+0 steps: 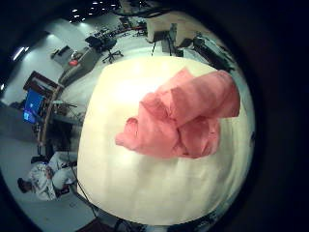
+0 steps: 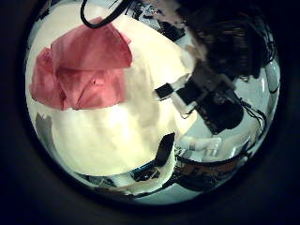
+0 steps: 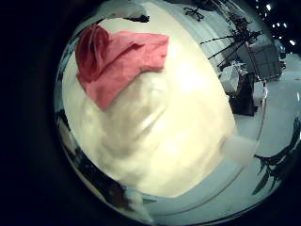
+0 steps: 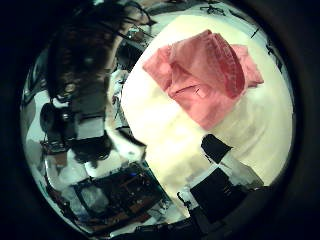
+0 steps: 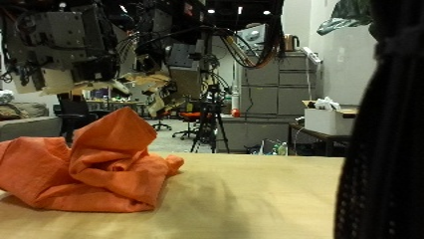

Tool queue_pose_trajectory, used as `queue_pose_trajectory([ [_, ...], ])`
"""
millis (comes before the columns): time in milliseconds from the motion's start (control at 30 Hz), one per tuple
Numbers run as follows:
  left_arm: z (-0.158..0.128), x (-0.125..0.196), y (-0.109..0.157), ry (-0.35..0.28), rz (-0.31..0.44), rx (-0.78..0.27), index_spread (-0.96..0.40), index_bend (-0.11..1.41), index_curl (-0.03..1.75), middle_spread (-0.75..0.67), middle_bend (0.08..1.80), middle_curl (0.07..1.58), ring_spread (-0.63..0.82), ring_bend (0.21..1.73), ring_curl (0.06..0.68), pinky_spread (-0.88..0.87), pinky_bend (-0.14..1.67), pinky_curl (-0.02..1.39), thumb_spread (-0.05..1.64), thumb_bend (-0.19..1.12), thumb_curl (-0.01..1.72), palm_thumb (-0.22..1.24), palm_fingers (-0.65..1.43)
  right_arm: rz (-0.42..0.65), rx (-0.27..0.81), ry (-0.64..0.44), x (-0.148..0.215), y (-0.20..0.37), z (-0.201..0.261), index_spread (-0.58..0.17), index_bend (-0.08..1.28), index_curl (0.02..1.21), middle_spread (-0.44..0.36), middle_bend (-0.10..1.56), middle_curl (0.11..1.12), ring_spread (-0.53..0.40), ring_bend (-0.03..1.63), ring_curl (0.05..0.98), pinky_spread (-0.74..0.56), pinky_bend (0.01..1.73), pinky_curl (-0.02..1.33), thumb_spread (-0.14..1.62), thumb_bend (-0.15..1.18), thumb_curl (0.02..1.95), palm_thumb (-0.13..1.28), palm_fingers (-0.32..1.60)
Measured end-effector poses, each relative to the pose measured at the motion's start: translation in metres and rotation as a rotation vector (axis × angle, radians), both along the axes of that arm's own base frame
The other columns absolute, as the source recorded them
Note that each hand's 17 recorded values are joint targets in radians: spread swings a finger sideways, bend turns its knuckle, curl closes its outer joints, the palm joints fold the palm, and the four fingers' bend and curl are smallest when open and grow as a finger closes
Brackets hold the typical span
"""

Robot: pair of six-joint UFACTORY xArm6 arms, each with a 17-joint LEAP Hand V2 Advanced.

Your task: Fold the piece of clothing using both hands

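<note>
In the outside view a crumpled orange piece of clothing lies bunched in a heap on the cream table. I can make out both my hands there. The left thumb side palm view shows the clothing on the table, away from my left hand, whose fingers are relaxed and hold nothing. The left little finger side palm view shows the heap below the palm. The right thumb side palm view shows the clothing away from my right hand, whose fingers hold nothing. The right little finger side palm view shows it near the table's edge.
A black upright stands close in front of the outside view at the table's side. Behind the table are grey cabinets, a tripod and a side table with a box. Bare tabletop stretches beside the heap.
</note>
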State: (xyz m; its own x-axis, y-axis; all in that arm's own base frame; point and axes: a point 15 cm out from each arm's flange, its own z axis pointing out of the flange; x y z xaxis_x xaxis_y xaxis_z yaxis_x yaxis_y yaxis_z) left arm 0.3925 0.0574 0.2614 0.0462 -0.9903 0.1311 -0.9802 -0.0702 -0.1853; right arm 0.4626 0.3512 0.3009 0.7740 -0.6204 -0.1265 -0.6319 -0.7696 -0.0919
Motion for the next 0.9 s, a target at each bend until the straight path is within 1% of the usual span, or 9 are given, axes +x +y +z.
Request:
queue_pose_trajectory([
  [100, -0.003, 0.001, 0.011, 0.0, 0.016, 0.012, 0.05, 0.16, 0.29, 0.33, 0.19, 0.31, 0.55, 0.42, 0.229, 0.55, 0.24, 0.33, 0.92, -0.03, 0.31, 0.1, 0.0, -0.02, 0.01, -0.012, 0.006, -0.009, 0.009, -0.425, 0.13, 0.17, -0.026, 0.17, 0.26, 0.094, 0.54, 0.265, 0.26, 0.66, 0.29, 0.86, -0.02, 0.64, 0.94, -0.06],
  [233, -0.007, 0.003, 0.014, 0.004, 0.015, 0.017, 0.05, 0.16, 0.29, 0.33, 0.19, 0.31, 0.55, 0.42, 0.229, 0.55, 0.24, 0.32, 0.92, -0.03, 0.31, 0.1, 0.0, -0.045, 0.022, -0.034, 0.013, -0.022, 0.024, -0.422, 0.13, 0.17, -0.017, 0.18, 0.26, 0.099, 0.54, 0.263, 0.26, 0.65, 0.29, 0.86, -0.02, 0.64, 0.94, -0.06],
  [367, -0.011, 0.006, 0.013, 0.004, 0.014, 0.017, 0.05, 0.17, 0.29, 0.33, 0.19, 0.31, 0.55, 0.42, 0.229, 0.55, 0.24, 0.32, 0.92, -0.03, 0.31, 0.1, 0.0, -0.079, 0.035, -0.057, 0.021, -0.04, 0.042, -0.416, 0.13, 0.17, -0.007, 0.18, 0.27, 0.105, 0.53, 0.261, 0.27, 0.65, 0.29, 0.86, -0.02, 0.64, 0.94, -0.06],
  [500, -0.025, 0.019, 0.006, 0.01, -0.004, 0.018, 0.05, 0.17, 0.3, 0.31, 0.19, 0.31, 0.54, 0.42, 0.229, 0.55, 0.24, 0.32, 0.93, -0.03, 0.31, 0.11, 0.0, -0.134, 0.044, -0.078, 0.029, -0.073, 0.067, -0.411, 0.14, 0.18, -0.004, 0.17, 0.27, 0.107, 0.53, 0.259, 0.27, 0.64, 0.29, 0.86, -0.02, 0.64, 0.94, -0.05],
  [567, -0.036, 0.028, -0.009, 0.023, -0.027, 0.015, 0.05, 0.17, 0.3, 0.3, 0.19, 0.31, 0.54, 0.42, 0.229, 0.55, 0.24, 0.32, 0.93, -0.03, 0.31, 0.11, 0.01, -0.164, 0.046, -0.087, 0.033, -0.091, 0.077, -0.407, 0.14, 0.18, -0.003, 0.18, 0.27, 0.108, 0.52, 0.257, 0.28, 0.64, 0.29, 0.86, -0.02, 0.64, 0.94, -0.05],
  [600, -0.043, 0.033, -0.013, 0.031, -0.032, 0.015, 0.06, 0.17, 0.31, 0.3, 0.19, 0.31, 0.54, 0.42, 0.229, 0.54, 0.23, 0.32, 0.94, -0.03, 0.31, 0.11, 0.01, -0.173, 0.048, -0.094, 0.033, -0.096, 0.083, -0.406, 0.14, 0.18, -0.003, 0.17, 0.27, 0.108, 0.52, 0.256, 0.28, 0.63, 0.29, 0.86, -0.02, 0.64, 0.94, -0.05],
  [700, -0.058, 0.046, -0.016, 0.043, -0.037, 0.02, 0.06, 0.17, 0.31, 0.29, 0.19, 0.31, 0.54, 0.42, 0.229, 0.54, 0.23, 0.32, 0.94, -0.03, 0.31, 0.11, 0.01, -0.19, 0.05, -0.113, 0.033, -0.109, 0.095, -0.405, 0.14, 0.19, -0.003, 0.18, 0.27, 0.109, 0.51, 0.255, 0.28, 0.62, 0.29, 0.86, -0.02, 0.65, 0.94, -0.05],
  [800, -0.077, 0.053, -0.02, 0.078, -0.052, 0.029, 0.06, 0.18, 0.31, 0.29, 0.19, 0.31, 0.53, 0.42, 0.229, 0.54, 0.22, 0.32, 0.94, -0.03, 0.3, 0.1, 0.01, -0.203, 0.044, -0.098, 0.028, -0.12, 0.098, -0.404, 0.14, 0.19, 0.0, 0.18, 0.27, 0.108, 0.5, 0.252, 0.28, 0.62, 0.29, 0.86, -0.02, 0.65, 0.94, -0.05],
  [900, -0.095, 0.057, -0.014, 0.124, -0.054, 0.055, 0.07, 0.17, 0.31, 0.29, 0.18, 0.31, 0.54, 0.41, 0.227, 0.54, 0.22, 0.32, 0.94, -0.03, 0.3, 0.09, -0.02, -0.216, 0.043, -0.097, 0.025, -0.13, 0.103, -0.404, 0.14, 0.19, 0.007, 0.18, 0.27, 0.113, 0.49, 0.25, 0.27, 0.61, 0.29, 0.86, -0.02, 0.65, 0.94, -0.05],
])
